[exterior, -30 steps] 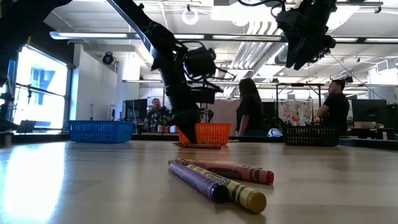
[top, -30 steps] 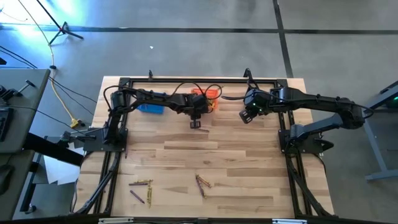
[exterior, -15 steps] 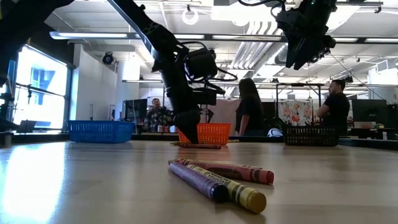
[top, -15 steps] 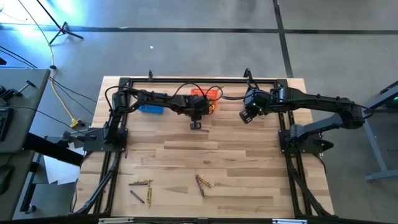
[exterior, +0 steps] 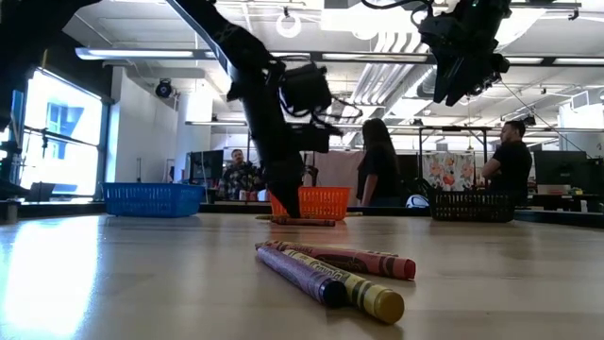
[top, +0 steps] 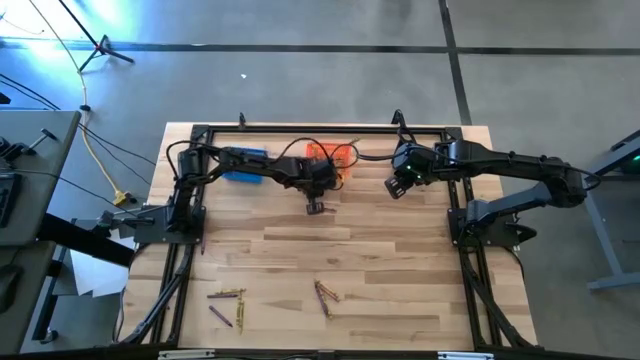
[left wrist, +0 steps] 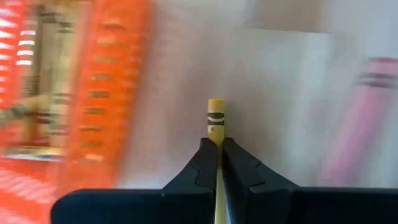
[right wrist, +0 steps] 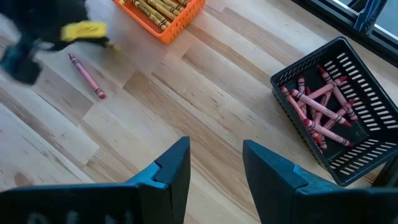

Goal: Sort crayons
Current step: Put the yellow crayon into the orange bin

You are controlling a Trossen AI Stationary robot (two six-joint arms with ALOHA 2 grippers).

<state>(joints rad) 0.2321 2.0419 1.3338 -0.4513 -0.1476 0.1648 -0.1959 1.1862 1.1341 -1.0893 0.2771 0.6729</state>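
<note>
Low view: wood table [exterior: 142, 274], people [exterior: 377, 165] behind; left gripper [left wrist: 214, 152] pinching yellow crayon [left wrist: 216, 121], right gripper [right wrist: 214, 162] spread.

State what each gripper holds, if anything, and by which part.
Left gripper: shut on a yellow crayon, gripped partway along with one end sticking out. Right gripper: open, empty.

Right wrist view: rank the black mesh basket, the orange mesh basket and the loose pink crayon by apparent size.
1. Black mesh basket, largest.
2. Orange mesh basket, cropped by the frame, so its rank is unsure.
3. Loose pink crayon, clearly smallest.
</note>
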